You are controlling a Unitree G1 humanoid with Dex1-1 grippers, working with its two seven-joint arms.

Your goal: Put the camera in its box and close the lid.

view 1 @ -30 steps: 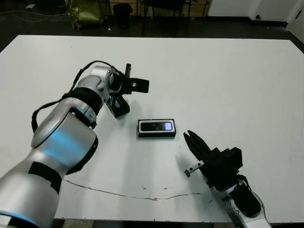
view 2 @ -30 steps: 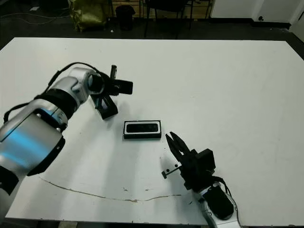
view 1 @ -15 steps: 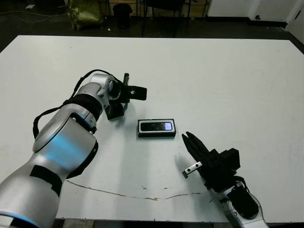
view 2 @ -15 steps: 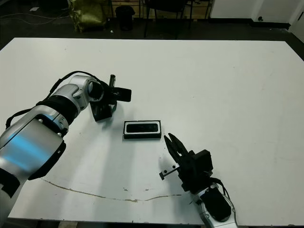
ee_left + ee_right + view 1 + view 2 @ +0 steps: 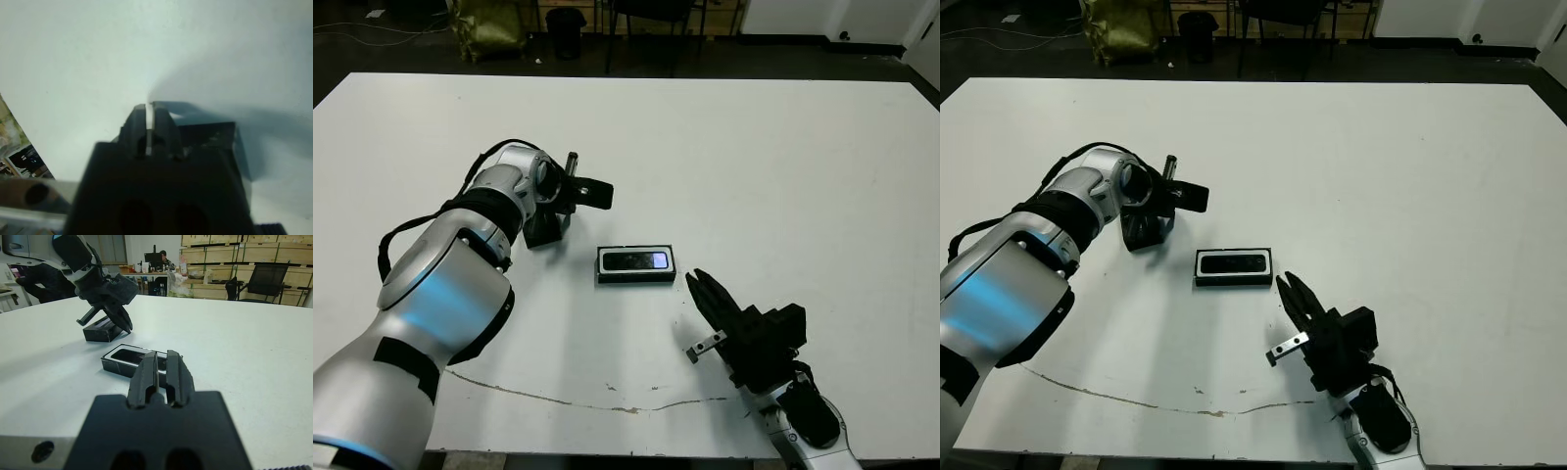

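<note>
The camera (image 5: 635,260) already lies in the box (image 5: 636,279) at mid-table. Over the last second the left gripper (image 5: 1147,217) has dropped to the table right at the edge of the lid (image 5: 101,329) beside it, fingers closed, no grasp yet. The right gripper (image 5: 703,291) waits closed nearby.

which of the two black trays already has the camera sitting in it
The box in the middle of the table, the white-lined one: the camera lies inside it, glossy face up. The other tray, the lid, sits under the left gripper and holds no camera.
</note>
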